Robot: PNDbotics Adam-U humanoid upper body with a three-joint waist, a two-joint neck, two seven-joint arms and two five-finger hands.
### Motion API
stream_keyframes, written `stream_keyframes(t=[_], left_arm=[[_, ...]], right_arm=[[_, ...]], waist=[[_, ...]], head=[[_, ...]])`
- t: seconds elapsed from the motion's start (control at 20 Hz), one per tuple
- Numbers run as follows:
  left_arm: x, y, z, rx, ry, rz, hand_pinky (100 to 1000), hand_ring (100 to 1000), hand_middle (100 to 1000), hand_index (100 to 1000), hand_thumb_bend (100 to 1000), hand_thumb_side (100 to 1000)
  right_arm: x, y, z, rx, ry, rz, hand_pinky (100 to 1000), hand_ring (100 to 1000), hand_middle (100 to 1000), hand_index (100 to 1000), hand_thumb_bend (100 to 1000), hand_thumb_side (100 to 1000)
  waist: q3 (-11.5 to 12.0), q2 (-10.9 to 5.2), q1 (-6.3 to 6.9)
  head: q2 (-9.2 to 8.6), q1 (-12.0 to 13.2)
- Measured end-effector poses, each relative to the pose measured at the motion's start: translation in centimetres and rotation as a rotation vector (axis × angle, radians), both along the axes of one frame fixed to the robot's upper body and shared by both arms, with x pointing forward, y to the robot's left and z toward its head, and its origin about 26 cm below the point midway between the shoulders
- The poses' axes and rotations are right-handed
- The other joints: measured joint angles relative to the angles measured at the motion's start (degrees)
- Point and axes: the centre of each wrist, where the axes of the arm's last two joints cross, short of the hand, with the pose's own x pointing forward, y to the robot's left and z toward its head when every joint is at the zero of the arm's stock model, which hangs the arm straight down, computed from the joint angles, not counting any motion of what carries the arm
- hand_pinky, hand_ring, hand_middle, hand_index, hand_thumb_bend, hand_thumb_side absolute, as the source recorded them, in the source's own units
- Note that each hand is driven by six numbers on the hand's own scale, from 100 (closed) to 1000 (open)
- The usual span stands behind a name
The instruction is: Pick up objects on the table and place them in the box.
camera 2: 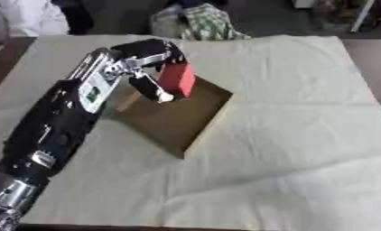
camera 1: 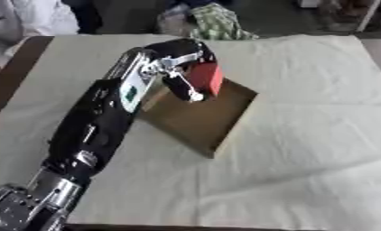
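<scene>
the red block (camera 1: 209, 77) is up off the cloth, held over the far end of the box (camera 1: 195, 118), its lower edge hanging just above the box's floor or perhaps still a little higher — hard to say which. it sits upright-ish, tilted a touch, and the left hand (camera 1: 180, 67) has it pinched: the thumb (camera 1: 183, 89) runs down the near side of the block and the fingers curl over the top and far side, so the block is wedged between them. that's the left arm (camera 1: 99, 122) reaching in long from the near left corner, black with a silver joint down by the edge.

the box is a shallow brown cardboard tray, lying askew on the pale cloth (camera 1: 304, 135) that covers the table, one corner pointing near and right. nothing else shows inside it from here. no right hand in either view.

so the step in hand looks like the placing one — carry done, release to come. the next move, by my reckoning, calls for lowering the block a bit inside the walls, then easing thumb and fingers apart and lifting the hand straight up so it doesn't drag the block back out. no other loose object shows on the cloth.
</scene>
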Motion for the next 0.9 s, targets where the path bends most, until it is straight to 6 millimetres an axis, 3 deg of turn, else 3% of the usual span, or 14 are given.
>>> stream_keyframes(t=[0.35, 0.4, 0.55, 0.6, 0.9], left_arm=[[0.1, -0.3, -2.1, 0.046, -0.001, 0.015, 568, 632, 604, 759, 331, 283], [0.1, -0.3, -2.2, 0.052, -0.009, 0.015, 610, 683, 649, 802, 424, 300], [0.1, -0.3, -2.3, 0.075, -0.034, 0.011, 643, 729, 699, 836, 517, 348], [0.1, -0.3, -2.3, 0.083, -0.041, 0.010, 660, 751, 728, 857, 596, 385], [0.1, -0.5, -2.7, 0.137, -0.055, -0.003, 703, 810, 788, 903, 711, 459]], right_arm=[[0.1, 0.1, 0.0, 0.008, 0.001, 0.006, 860, 770, 828, 781, 100, 824], [0.1, 0.1, 0.0, 0.008, 0.002, 0.007, 860, 770, 828, 781, 100, 824], [0.1, 0.1, 0.0, 0.010, 0.002, 0.009, 860, 771, 828, 781, 100, 823], [0.1, 0.1, 0.0, 0.010, 0.002, 0.010, 860, 771, 828, 781, 100, 823], [0.1, 0.2, 0.0, 0.013, 0.002, 0.010, 860, 771, 828, 781, 100, 822]], waist=[[-0.3, 0.07, -0.09], [-0.3, 0.07, -0.09], [-0.3, 0.07, -0.09], [-0.3, 0.07, -0.09], [-0.3, 0.06, -0.10]], head=[[-0.10, 0.0], [-0.12, 0.0], [-0.12, 0.0], [-0.13, 0.0], [-0.13, -0.1]])
